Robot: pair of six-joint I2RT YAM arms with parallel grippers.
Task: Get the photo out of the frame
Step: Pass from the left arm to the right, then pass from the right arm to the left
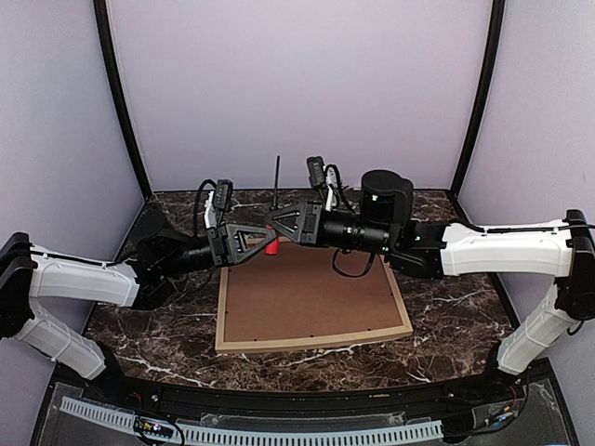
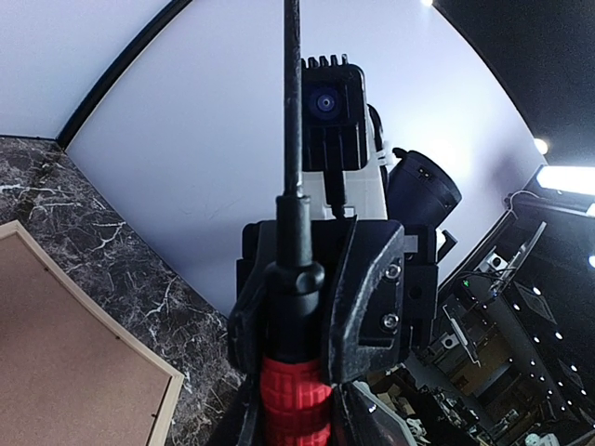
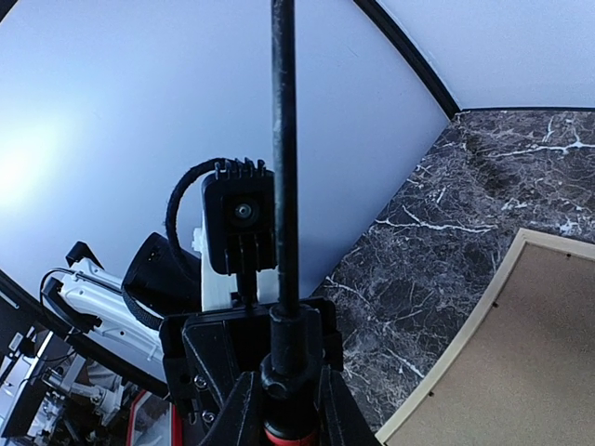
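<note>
Frame [image 1: 314, 340] lies face down mid-table [image 1: 456, 316], its near rail parallel to the table's near edge and its far rail under the two grippers. Brown backing board [image 1: 307, 297] is seated inside the moulding, so the photo is hidden beneath it and not yet out. Both arms meet above the frame's far edge around one screwdriver [image 1: 271, 246], shaft pointing up. Left gripper [image 1: 249, 240] is clamped on the red handle; right gripper [image 1: 284, 223] has its jaws drawn in on the black collar above it. Judgement: early stage, a tool hand-off or regrip. Left to do: release the backing, lift the board, take out the print. No brand, label or writing readable anywhere.
</note>
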